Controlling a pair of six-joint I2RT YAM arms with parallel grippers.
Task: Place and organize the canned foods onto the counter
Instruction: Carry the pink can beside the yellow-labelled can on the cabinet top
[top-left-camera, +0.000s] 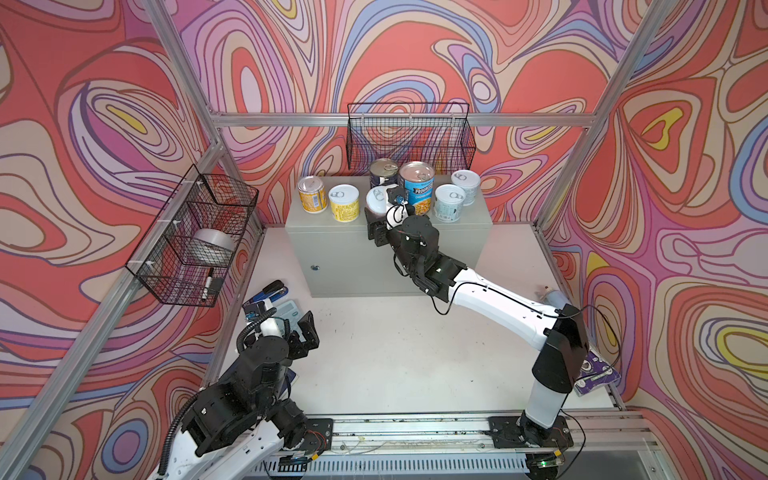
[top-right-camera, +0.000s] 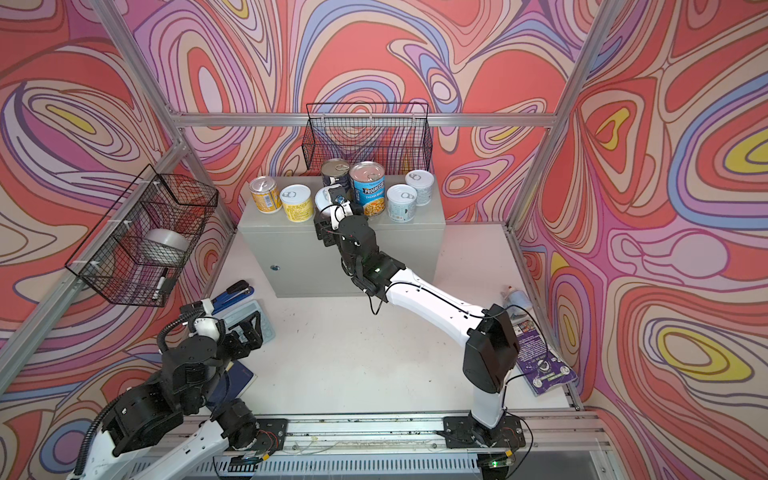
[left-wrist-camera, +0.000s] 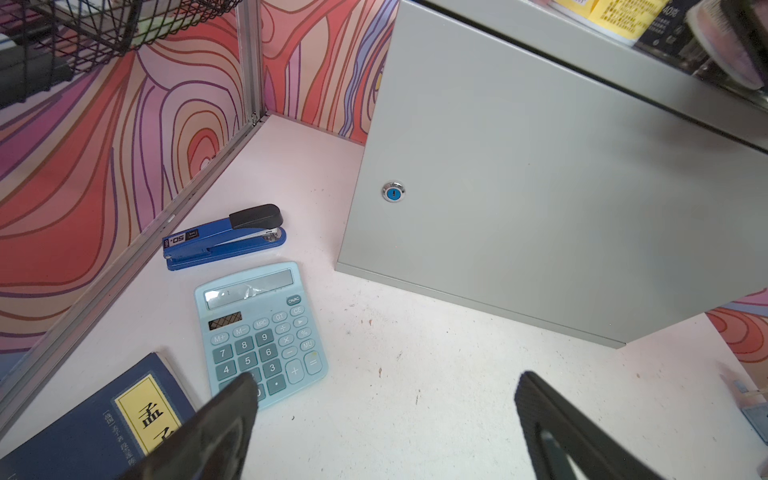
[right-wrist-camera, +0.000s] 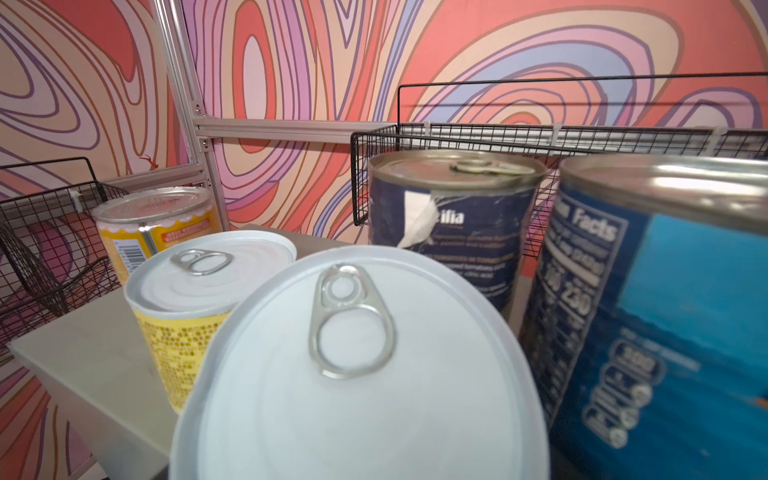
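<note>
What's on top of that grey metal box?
Seven tins; the right pincer grips the middle front tin, covering its sides. The box top behind the two tall tins is hidden.

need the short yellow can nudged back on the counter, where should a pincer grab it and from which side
Probably from above, pinching the front and back of the side wall just under the lid. The yellow can stands upright, and the orange-yellow can and the pink can in the right pincer crowd its flanks.

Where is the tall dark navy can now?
In both top views the dark navy can stands at the back of the counter, just left of the Progresso can, under the rear wire basket.
</note>
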